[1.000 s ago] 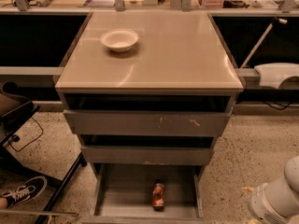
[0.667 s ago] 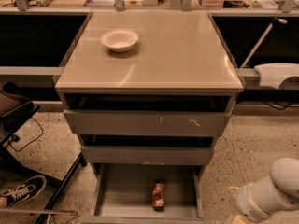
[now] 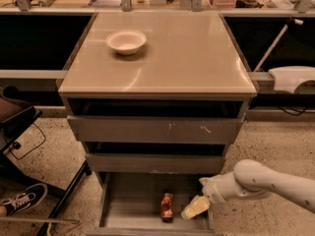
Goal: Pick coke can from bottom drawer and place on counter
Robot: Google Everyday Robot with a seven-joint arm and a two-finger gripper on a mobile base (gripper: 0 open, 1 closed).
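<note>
The gripper [image 3: 195, 208] hangs low in the bottom drawer [image 3: 129, 200], just beside the coke can [image 3: 167, 206]. I cannot tell how wide it is. The can sits on the drawer floor. A white bowl [image 3: 126, 41] sits on the counter [image 3: 187, 58].

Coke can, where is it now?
In the camera view, the coke can is low in the picture on the floor of the open bottom drawer, with the gripper just to its right.

No legible txt, even on coke can [image 3: 167, 206] beside claw [image 3: 195, 208] in bottom drawer [image 3: 130, 200].
</note>
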